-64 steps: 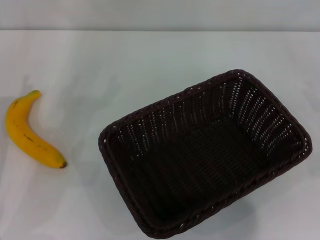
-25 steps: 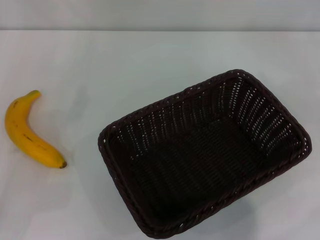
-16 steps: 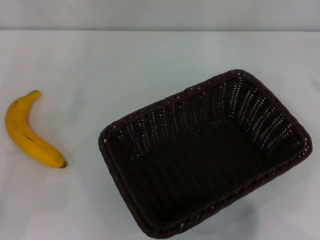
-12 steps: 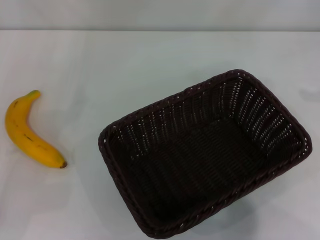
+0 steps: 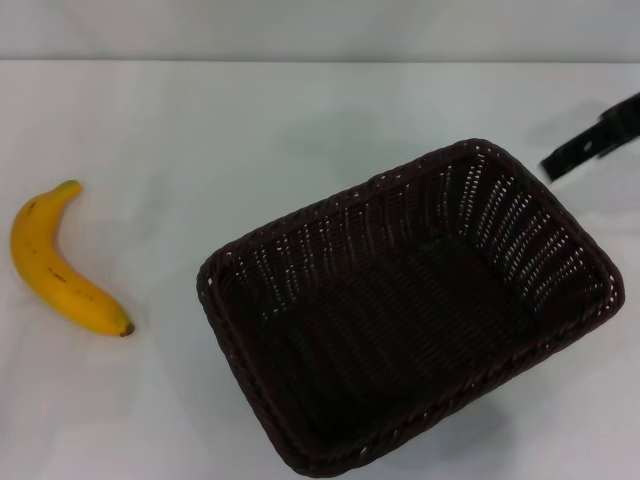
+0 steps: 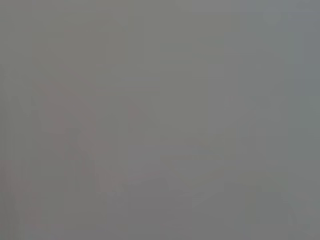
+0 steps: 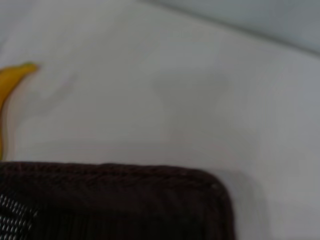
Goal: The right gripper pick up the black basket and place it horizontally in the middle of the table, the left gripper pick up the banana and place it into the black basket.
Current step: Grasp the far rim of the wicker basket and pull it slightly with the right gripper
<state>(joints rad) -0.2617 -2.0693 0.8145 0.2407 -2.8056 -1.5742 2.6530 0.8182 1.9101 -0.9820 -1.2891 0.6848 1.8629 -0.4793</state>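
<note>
The black basket sits slantwise on the white table, right of centre, and it is empty. The banana lies on the table at the far left, apart from the basket. One black bar-like finger of my right gripper reaches in from the right edge, above the table just beyond the basket's far right corner. The right wrist view shows the basket's rim close by and the banana's tip farther off. My left gripper is out of view; the left wrist view shows only flat grey.
The table's far edge meets a pale wall at the top. Bare white tabletop lies between the banana and the basket and behind the basket.
My right gripper's finger has come into the head view from the right edge, near the basket's far right corner. The basket and the banana have not moved.
</note>
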